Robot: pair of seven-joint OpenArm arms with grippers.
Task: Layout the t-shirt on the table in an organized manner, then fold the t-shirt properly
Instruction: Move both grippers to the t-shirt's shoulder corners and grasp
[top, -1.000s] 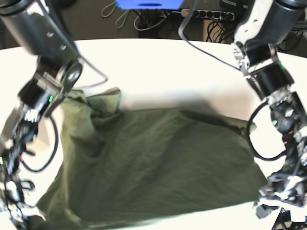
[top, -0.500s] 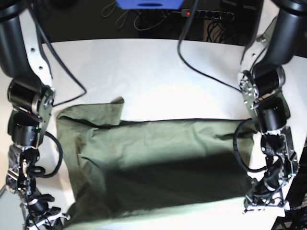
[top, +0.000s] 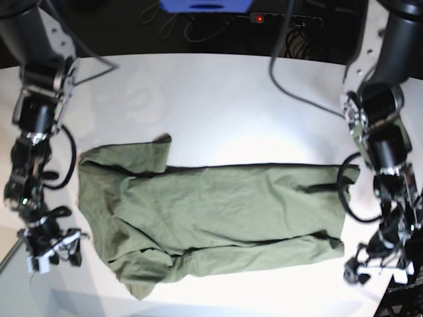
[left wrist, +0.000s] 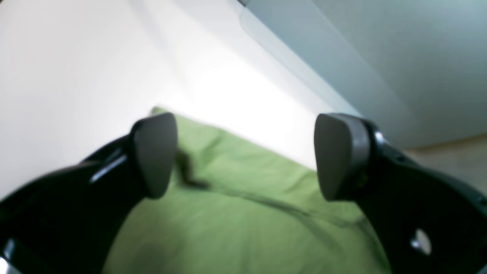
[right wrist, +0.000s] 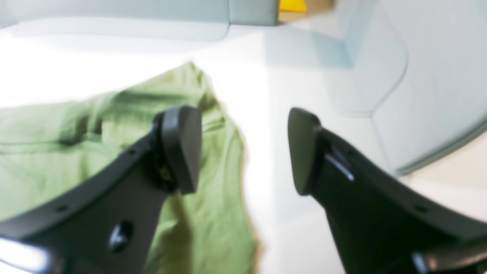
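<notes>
Both your end effectors stand wide with nothing between the pads: the left end effector [top: 378, 269] just off the t-shirt's [top: 218, 214] edge, the right end effector [top: 51, 252] beside its other end. T-shirt lies spread, wrinkled, across the white desk [top: 218, 99].

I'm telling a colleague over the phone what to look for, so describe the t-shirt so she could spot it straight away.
Start at the white table that fills the base view. Between the two arms lies the t-shirt, spread out lengthwise. It is the only olive-green, wrinkled cloth there, with a sleeve poking up at its left end.
</notes>
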